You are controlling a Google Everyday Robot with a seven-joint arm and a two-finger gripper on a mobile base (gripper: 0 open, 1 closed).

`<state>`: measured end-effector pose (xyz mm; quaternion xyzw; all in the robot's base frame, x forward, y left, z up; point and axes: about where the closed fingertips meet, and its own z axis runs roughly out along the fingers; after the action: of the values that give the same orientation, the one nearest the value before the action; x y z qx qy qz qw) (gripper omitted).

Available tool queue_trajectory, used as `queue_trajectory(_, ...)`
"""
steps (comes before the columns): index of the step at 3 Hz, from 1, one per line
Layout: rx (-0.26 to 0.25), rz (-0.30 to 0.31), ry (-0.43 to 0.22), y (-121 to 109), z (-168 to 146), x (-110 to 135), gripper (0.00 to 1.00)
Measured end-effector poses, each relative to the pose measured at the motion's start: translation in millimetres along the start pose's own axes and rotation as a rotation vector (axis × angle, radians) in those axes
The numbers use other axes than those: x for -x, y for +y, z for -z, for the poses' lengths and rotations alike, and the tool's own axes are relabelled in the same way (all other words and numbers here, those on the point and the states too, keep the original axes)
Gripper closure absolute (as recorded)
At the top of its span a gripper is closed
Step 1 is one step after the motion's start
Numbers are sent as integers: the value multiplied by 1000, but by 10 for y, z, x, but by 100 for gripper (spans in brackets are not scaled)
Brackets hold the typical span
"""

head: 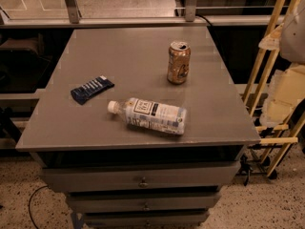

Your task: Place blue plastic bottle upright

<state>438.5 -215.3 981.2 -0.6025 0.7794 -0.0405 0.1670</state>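
The blue plastic bottle (151, 115) lies on its side near the front of the grey table top (128, 61). Its white cap (112, 107) points left and its base points right. Its white-and-pale-blue label with a dark square faces up. Nothing touches the bottle. My pale, cream-coloured gripper shows at the right edge, beside the table and well right of the bottle.
A tan drink can (178, 62) stands upright behind and right of the bottle. A flat dark blue wrapped bar (92, 89) lies to the left. The table has drawers (143, 180) below its front edge. Yellow wooden rails (267, 56) stand on the right.
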Motion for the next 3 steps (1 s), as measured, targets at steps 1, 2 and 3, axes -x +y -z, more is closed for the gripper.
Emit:
queue_trajectory(1, 0, 0, 0, 0, 0, 1, 0)
queue_trajectory(2, 14, 1, -18, 24, -66, 267, 0)
queue_trajectory(3, 24, 10, 7, 121, -251, 750, 0)
